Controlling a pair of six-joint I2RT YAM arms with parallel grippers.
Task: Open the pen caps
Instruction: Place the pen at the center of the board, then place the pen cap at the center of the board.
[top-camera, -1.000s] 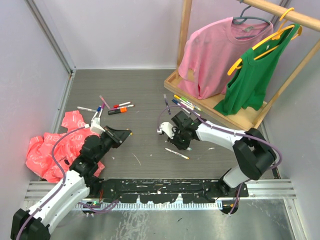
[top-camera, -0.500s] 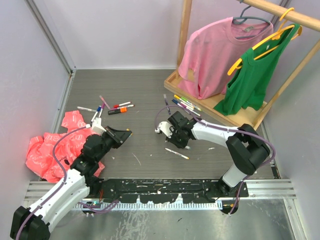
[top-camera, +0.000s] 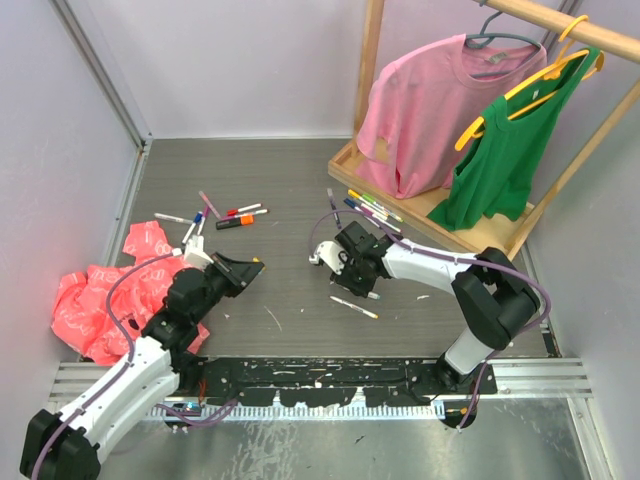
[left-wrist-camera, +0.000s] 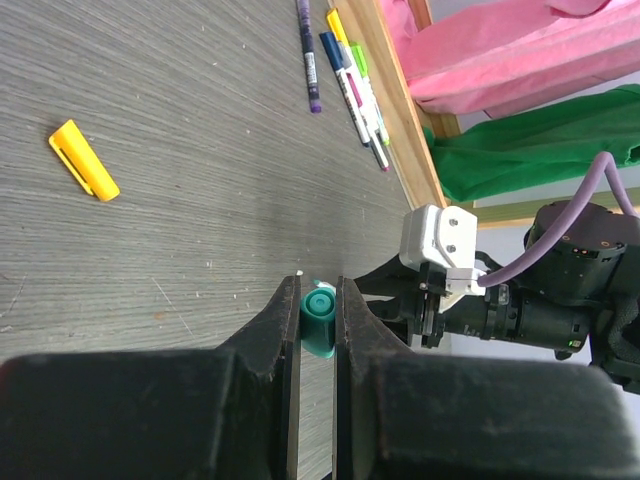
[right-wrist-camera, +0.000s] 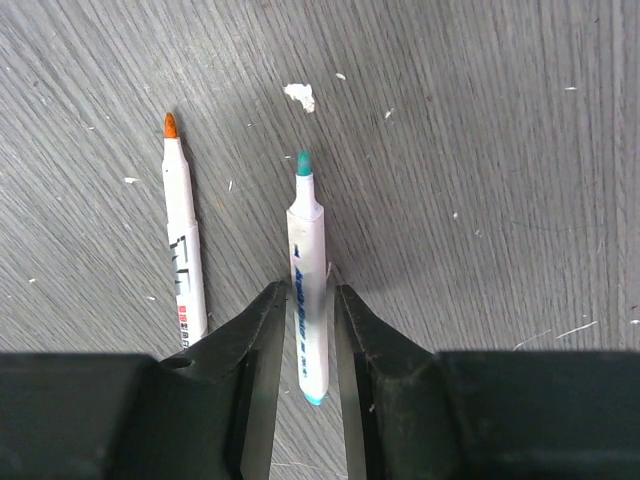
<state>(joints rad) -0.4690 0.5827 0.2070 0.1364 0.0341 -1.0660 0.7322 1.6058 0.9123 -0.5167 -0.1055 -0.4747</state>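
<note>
My left gripper (left-wrist-camera: 318, 292) is clamped on a teal cap (left-wrist-camera: 319, 325), which stands pinched right at the fingertips, open end towards the wrist camera. It is off its pen and clear of the table.

The matching teal-tipped pen (right-wrist-camera: 305, 250) lies in my right gripper (right-wrist-camera: 310, 291). Its long axis runs straight out along the fingers, with the bare tip pointing away from the wrist and the tail back between the pads. The jaws stand slightly apart on either side of the barrel. I cannot tell whether they pinch it or merely flank it. Just to the left of that hand lies an orange-tipped pen (right-wrist-camera: 181, 250), also bare and parallel to the first.

I judge this pen finished, so the next move turns on reaching a capped one. A row of pens (top-camera: 368, 207) lies just beyond the right hand, against the wooden tray (top-camera: 345, 160), their barrels slanting across its reach rather than along it. Another scatter of pens (top-camera: 222, 214) lies beyond the left hand. The right arm looks nearer to its row, but both hands must first set down their loads. A loose yellow cap (left-wrist-camera: 84, 160) lies well off from the left fingers.
</note>
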